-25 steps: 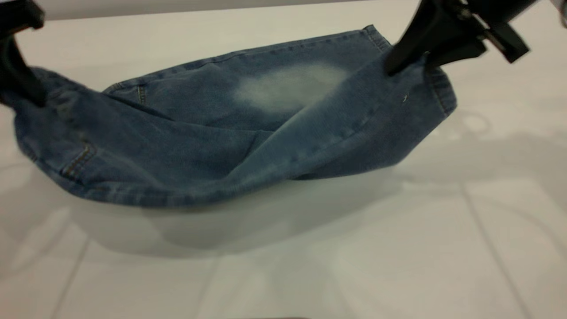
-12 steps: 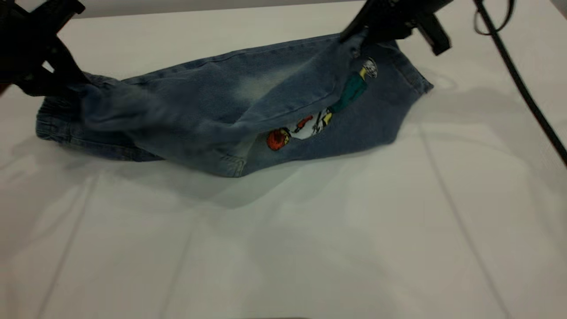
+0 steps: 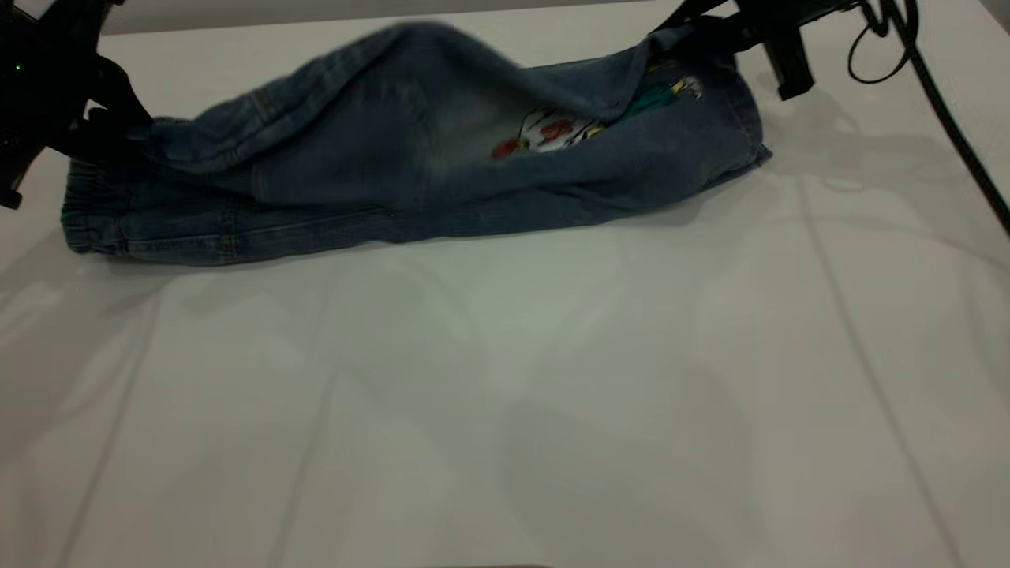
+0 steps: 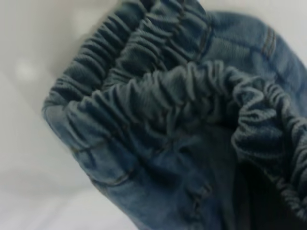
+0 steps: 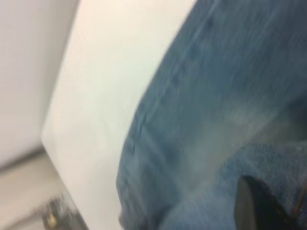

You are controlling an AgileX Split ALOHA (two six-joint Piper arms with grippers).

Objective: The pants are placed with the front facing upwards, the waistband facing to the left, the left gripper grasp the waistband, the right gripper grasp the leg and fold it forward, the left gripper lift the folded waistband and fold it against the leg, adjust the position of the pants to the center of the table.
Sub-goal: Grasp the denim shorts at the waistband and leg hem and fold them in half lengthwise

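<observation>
Soft, floppy pants (image 3: 410, 181) sag between 2 hands: left hand (image 3: 118, 130) pinching waistband (image 4: 158, 96), right hand (image 3: 671, 35) pinching the leg (image 3: 678, 150) hem.

The pants (image 3: 410, 173), short blue denim, are lying lengthwise across the far part of the white table (image 3: 505, 379), the ruched waistband (image 3: 83, 217) sitting at the left end. One leg (image 3: 442, 87) is arching up off the other, baring a pale faded patch and a coloured cartoon print beneath it
</observation>
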